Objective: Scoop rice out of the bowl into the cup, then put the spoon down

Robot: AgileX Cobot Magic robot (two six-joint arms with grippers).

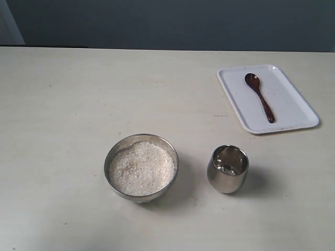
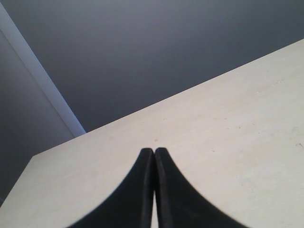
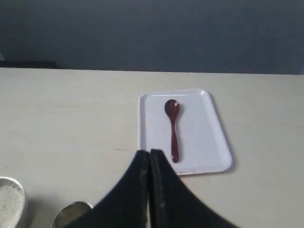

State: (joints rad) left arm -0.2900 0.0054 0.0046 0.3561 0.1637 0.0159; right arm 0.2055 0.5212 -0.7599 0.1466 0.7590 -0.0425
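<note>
The steel bowl (image 1: 141,166) sits front centre on the table, filled with white rice (image 1: 141,168). To its right stands the shiny steel cup (image 1: 227,168), upright. The dark wooden spoon (image 1: 259,96) lies on a white tray (image 1: 235,99) at the back right, head pointing away. In the right wrist view the spoon (image 3: 173,128) lies just beyond my right gripper (image 3: 149,153), which is shut and holds nothing; the bowl's rim (image 3: 14,199) and the cup's rim (image 3: 72,210) show at the edge. My left gripper (image 2: 154,151) is shut and empty over bare table. Neither gripper appears in the exterior view.
The table (image 1: 68,104) is a pale cream surface with a dark wall behind it. The tray (image 3: 199,142) lies near the right side of the table.
</note>
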